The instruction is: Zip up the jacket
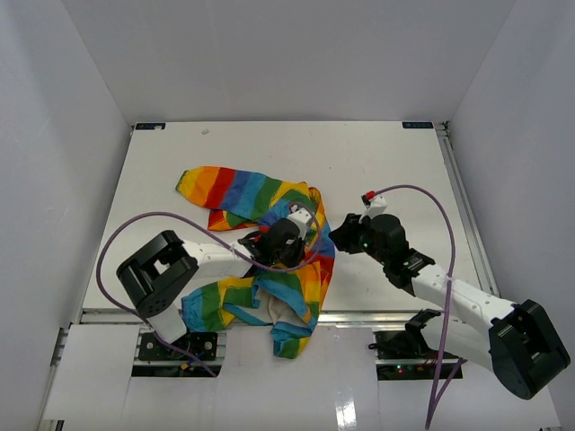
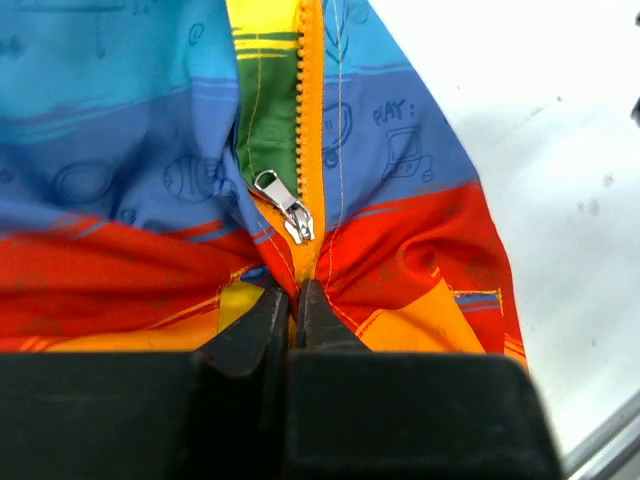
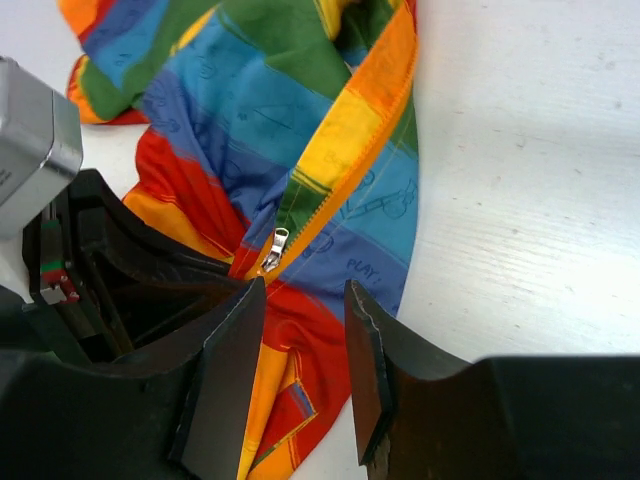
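Note:
The rainbow-striped jacket lies crumpled on the white table, its lower end hanging over the near edge. My left gripper is shut on the red and orange fabric at the foot of the zip, just below the silver zipper pull. Above the pull, the zip teeth run along an orange band. My right gripper stands open over the red fabric, a short way below and right of the pull, with nothing between its fingers. In the top view my right gripper is at the jacket's right edge, my left one further in on the jacket.
The white table is walled by white panels at the back and sides. A purple cable loops above the right arm, another over the left arm. The left arm's wrist sits close against my right gripper's left finger.

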You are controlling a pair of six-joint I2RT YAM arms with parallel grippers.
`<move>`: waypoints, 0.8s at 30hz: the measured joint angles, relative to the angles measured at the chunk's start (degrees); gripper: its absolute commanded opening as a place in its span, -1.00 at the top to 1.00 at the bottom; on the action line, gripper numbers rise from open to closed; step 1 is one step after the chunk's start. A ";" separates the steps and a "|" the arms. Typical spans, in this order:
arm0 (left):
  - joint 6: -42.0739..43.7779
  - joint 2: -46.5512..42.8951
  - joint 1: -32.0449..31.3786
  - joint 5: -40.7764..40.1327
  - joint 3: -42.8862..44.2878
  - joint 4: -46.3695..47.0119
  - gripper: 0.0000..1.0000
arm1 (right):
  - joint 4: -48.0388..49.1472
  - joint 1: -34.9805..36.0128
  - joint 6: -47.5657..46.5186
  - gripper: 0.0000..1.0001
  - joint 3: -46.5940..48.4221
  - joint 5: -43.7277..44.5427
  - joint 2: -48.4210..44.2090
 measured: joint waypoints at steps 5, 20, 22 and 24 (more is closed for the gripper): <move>3.68 -9.93 -0.04 3.39 -14.33 12.88 1.00 | 3.70 -0.04 -1.04 0.12 -1.29 -6.36 -1.31; 13.10 -22.11 -0.06 11.48 -31.51 33.80 1.00 | 17.70 1.21 -6.15 0.17 -2.77 -26.01 7.95; 13.40 -22.35 -0.06 11.67 -31.55 34.11 1.00 | 17.81 1.25 -6.60 0.17 -2.01 -26.68 9.55; 13.67 -22.53 -0.06 11.78 -31.55 34.38 1.00 | 18.15 1.25 -6.60 0.17 -1.63 -26.65 10.92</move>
